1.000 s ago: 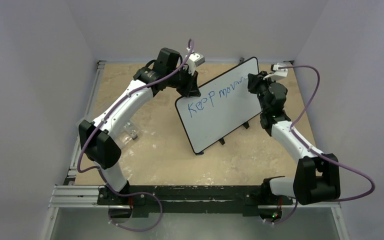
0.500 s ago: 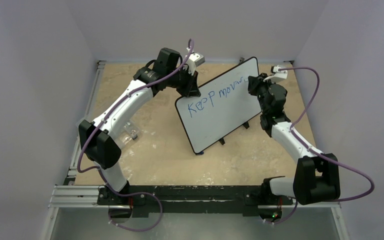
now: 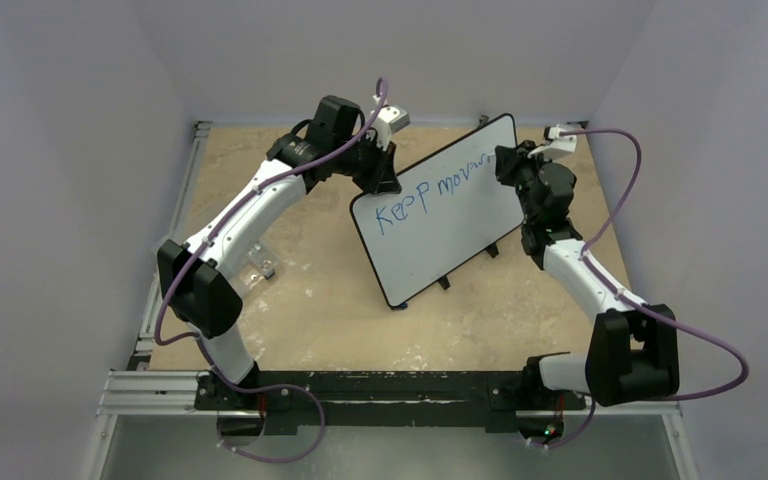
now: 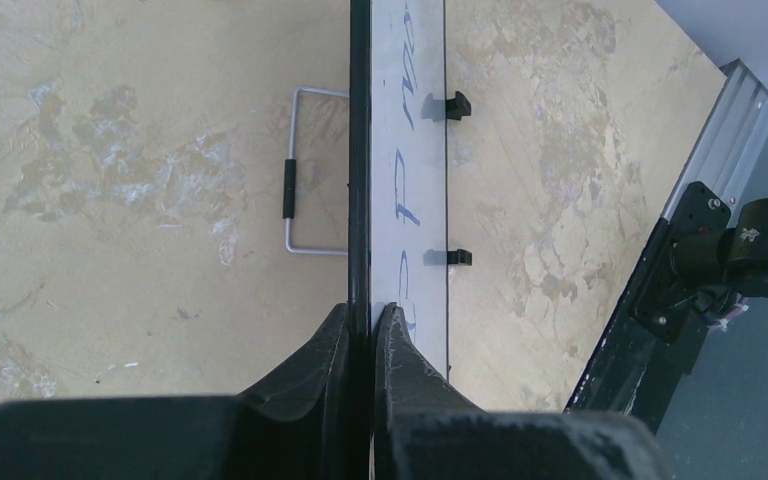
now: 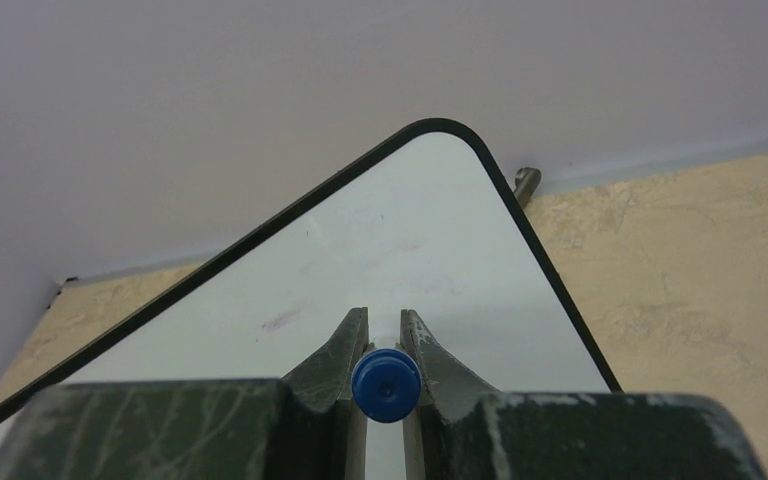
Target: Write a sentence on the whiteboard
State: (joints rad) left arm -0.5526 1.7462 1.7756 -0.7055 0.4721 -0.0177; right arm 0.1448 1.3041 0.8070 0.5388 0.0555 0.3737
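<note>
The whiteboard stands tilted on its black feet mid-table, with the sentence in blue reading about "Keep movin". My left gripper is shut on the board's upper-left rim. In the left wrist view its fingers pinch the black edge, with the whiteboard seen edge-on. My right gripper is at the board's upper-right part, shut on a blue marker whose blue end faces the camera. The marker points at the whiteboard face; its tip is hidden behind the right gripper.
A wire stand sticks out behind the board. A small clear and metal object lies on the table to the left. Walls close in the far and side edges. An aluminium rail runs along the near edge.
The right wrist with the marker is still at the end of the written line. The left arm and the board have not moved.
</note>
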